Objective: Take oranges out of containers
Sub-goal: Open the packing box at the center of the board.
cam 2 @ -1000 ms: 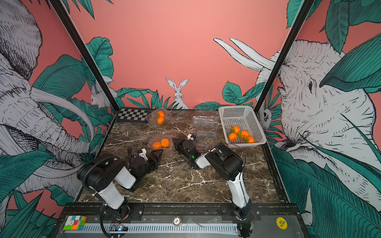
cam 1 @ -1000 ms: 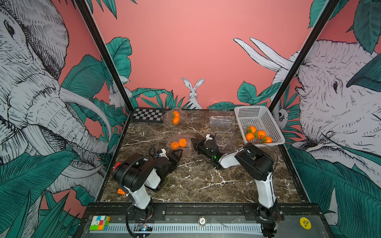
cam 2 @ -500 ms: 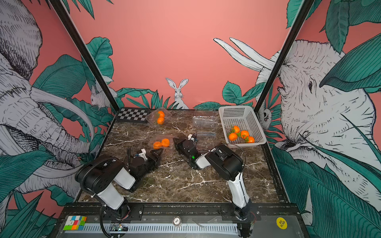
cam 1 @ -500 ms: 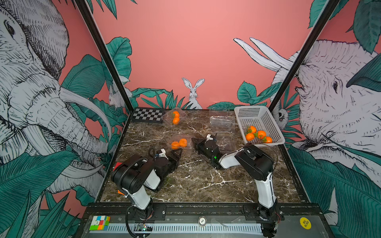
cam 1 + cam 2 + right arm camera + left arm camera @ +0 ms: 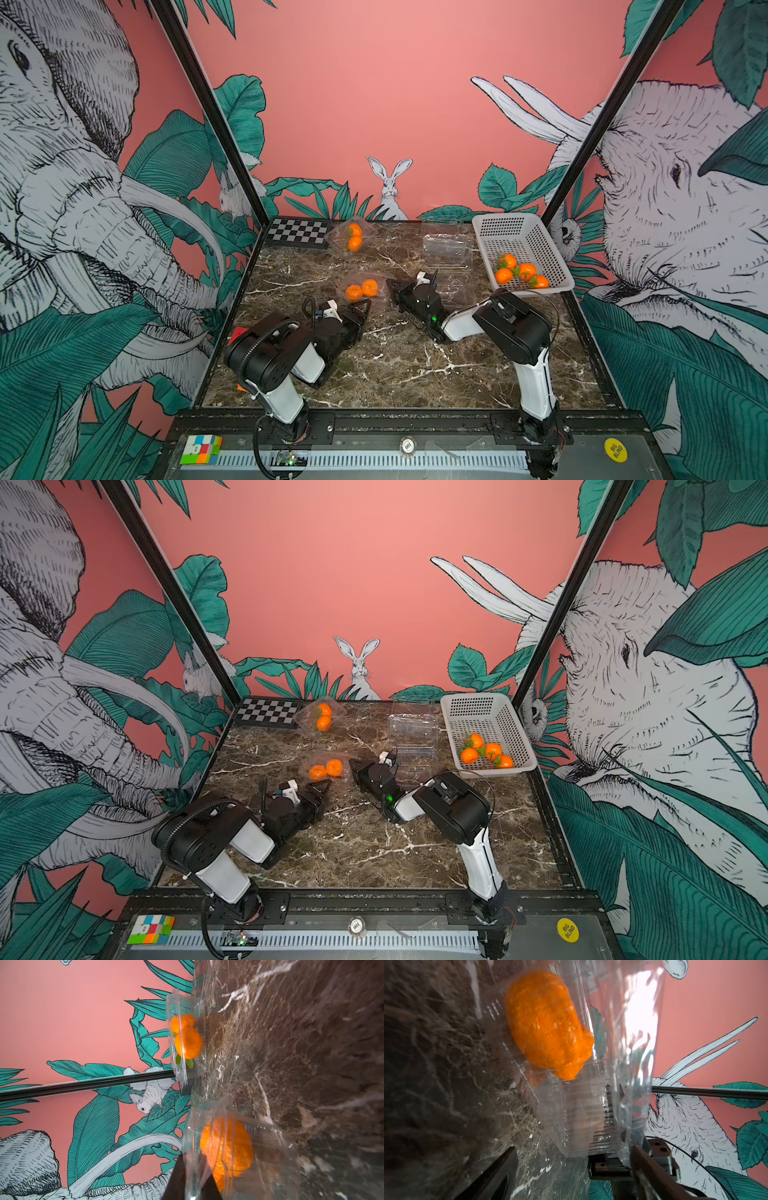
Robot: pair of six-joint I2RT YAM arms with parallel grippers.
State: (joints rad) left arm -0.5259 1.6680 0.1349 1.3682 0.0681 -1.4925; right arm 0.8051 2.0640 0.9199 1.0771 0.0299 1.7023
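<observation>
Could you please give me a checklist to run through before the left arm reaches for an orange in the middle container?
1. Hold: right gripper is shut on the middle container at its lid edge, with clear plastic between its jaws in the right wrist view: ok.
2. Readiness: left gripper has its jaws apart, close to that container: ok.
3. Opening: lid raised enough to reach in: cannot tell, glare hides it.
4. Contents: two oranges lie side by side inside: ok.
5. Drop-off: white basket holds four fruits at its near end, far end bare: ok.
</observation>
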